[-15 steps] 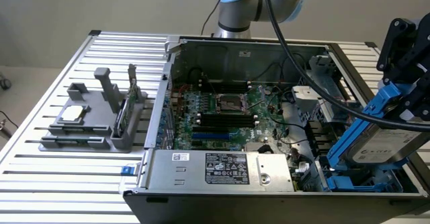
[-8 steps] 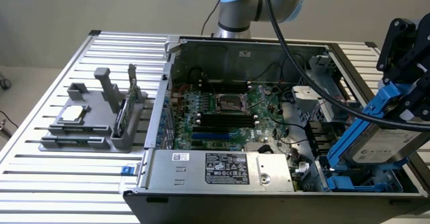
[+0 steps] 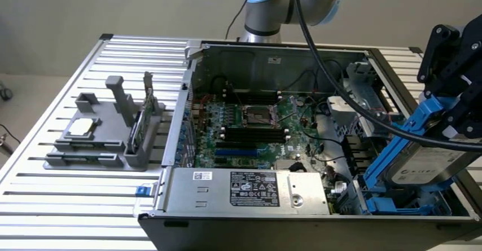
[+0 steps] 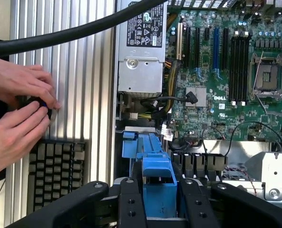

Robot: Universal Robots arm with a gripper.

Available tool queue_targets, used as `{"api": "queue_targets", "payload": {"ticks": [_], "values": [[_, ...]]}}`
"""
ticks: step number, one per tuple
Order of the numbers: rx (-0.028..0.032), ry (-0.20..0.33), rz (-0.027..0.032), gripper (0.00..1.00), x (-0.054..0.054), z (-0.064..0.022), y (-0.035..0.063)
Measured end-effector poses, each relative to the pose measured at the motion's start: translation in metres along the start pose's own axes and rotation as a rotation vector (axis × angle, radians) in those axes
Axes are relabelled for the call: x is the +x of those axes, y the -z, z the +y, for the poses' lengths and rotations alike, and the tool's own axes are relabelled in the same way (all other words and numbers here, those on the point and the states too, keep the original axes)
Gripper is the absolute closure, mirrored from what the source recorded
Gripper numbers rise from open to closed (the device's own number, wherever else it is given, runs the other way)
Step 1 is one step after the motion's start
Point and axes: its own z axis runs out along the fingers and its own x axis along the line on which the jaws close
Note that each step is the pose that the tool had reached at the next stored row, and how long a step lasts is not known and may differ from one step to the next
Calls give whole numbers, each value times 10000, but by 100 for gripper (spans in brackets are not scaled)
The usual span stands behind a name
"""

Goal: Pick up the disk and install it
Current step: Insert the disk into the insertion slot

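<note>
Disk (image 3: 423, 162), silver-grey with a white label and framed in its blue carrier (image 4: 156, 166), hangs tilted over the drive bay at the corner of the open computer case (image 3: 301, 234) on the exterior view's right, pinched by the gripper (image 4: 159, 197) clamped on that carrier. A slatted metal bench (image 3: 45, 206) carries the case, whose motherboard (image 3: 249, 130) and power supply (image 3: 249, 189) lie exposed. Well apart, on the exterior view's left, stands a grey holder (image 3: 98, 149) with a green circuit card (image 3: 137, 124) and a small silver chip (image 3: 81, 128). In the wrist view a person's hands (image 4: 17, 109) rest beside a keyboard (image 4: 55, 171).
</note>
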Motion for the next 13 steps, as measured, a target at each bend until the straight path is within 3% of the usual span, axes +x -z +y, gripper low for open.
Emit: {"api": "queue_targets", "payload": {"ticks": [13], "values": [[1, -34, -2, 67, -2, 1, -41]]}}
